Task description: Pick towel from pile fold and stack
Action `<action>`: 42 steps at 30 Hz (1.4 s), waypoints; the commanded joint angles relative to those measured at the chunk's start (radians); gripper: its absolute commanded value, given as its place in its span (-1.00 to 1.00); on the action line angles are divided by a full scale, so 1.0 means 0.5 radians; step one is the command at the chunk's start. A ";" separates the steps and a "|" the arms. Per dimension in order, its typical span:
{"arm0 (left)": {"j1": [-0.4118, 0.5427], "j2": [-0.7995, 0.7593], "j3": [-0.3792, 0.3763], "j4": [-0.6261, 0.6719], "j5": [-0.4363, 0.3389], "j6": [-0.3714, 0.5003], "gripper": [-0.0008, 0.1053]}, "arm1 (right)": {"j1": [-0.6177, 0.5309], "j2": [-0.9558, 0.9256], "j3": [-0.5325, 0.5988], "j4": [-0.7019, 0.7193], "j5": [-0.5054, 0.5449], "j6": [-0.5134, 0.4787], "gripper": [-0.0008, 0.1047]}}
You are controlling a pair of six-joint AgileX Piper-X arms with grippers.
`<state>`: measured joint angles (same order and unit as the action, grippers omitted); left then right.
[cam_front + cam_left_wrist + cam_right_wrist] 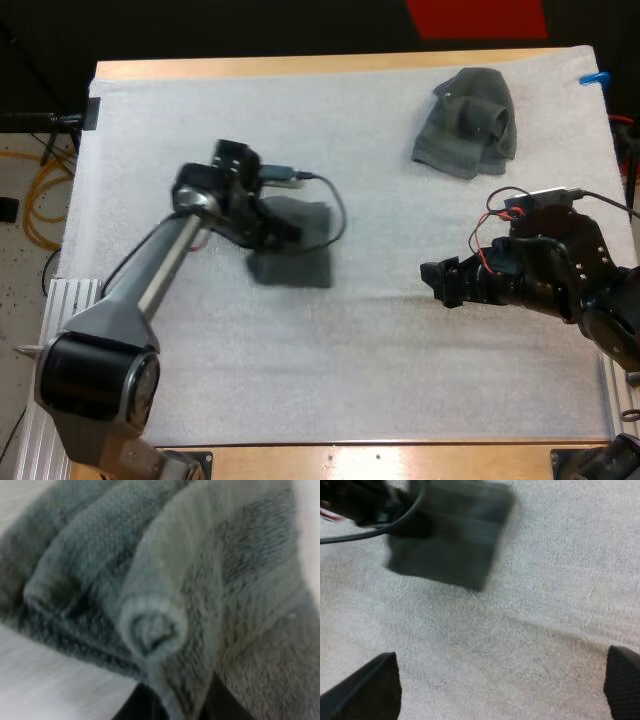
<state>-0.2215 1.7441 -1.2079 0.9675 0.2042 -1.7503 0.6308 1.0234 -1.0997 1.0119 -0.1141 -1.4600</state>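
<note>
Nearest, the right gripper [441,283] hovers over the white mat [380,390], its fingers spread wide with nothing between them. Just beyond, left of the mat's centre, the left gripper [272,228] pinches a fold of the folded towel [300,258]. The crumpled towel [468,122] sits at the mat's far right
</note>
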 commanded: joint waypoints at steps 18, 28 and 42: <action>0.629 -0.015 -0.017 0.231 -0.654 0.338 -0.38 | 0.003 -0.022 -0.006 -0.233 -0.346 -0.017 0.51; 0.629 -0.075 -0.017 0.231 -1.253 0.426 0.16 | 0.003 -0.022 -0.006 -0.233 -0.365 -0.017 0.51; 0.621 -0.966 -0.017 0.227 -0.284 0.322 0.16 | -0.002 -0.019 -0.006 -0.236 -0.230 -0.039 0.52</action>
<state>0.0933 1.2951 -1.2123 1.0701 0.0165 -1.5709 0.6308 1.0234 -1.0997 0.9003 -0.2455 -1.4632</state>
